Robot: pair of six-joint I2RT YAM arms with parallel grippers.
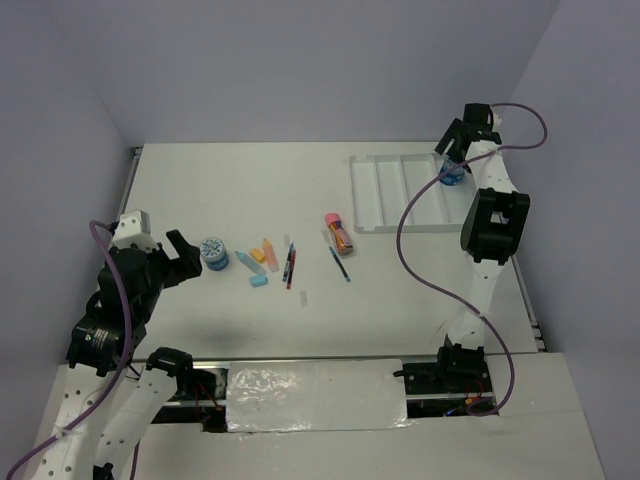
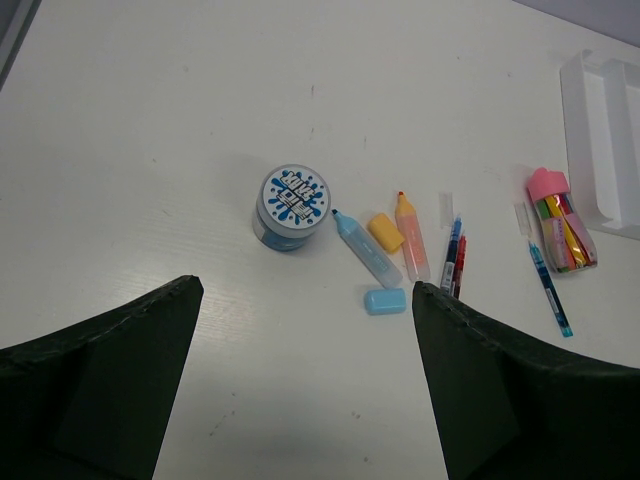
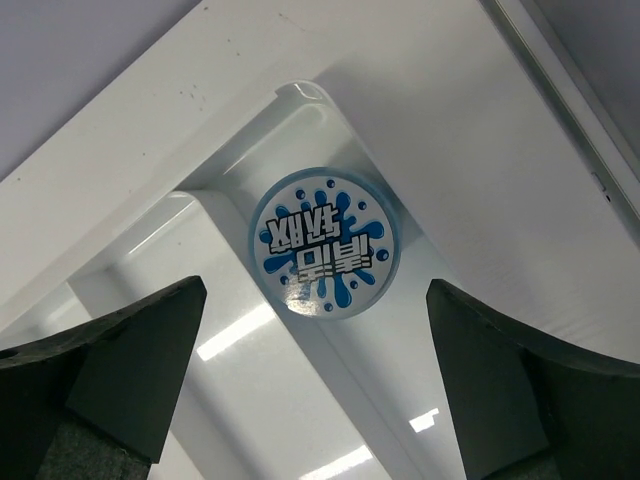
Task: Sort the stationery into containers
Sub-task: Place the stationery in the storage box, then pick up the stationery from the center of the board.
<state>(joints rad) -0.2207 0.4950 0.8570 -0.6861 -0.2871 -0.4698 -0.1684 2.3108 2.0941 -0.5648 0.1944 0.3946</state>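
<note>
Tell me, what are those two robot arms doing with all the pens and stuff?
They are sorting stationery into containers. The right gripper hangs open above a blue jar that sits in an outer compartment of the tray. The left gripper, open too, hovers over the table near the other blue jar. The highlighters, pens and a pink-capped case lie on the table, not yet sorted.

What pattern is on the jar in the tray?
Jar: blue splash, white lettering; clearest in the right wrist view.
</note>
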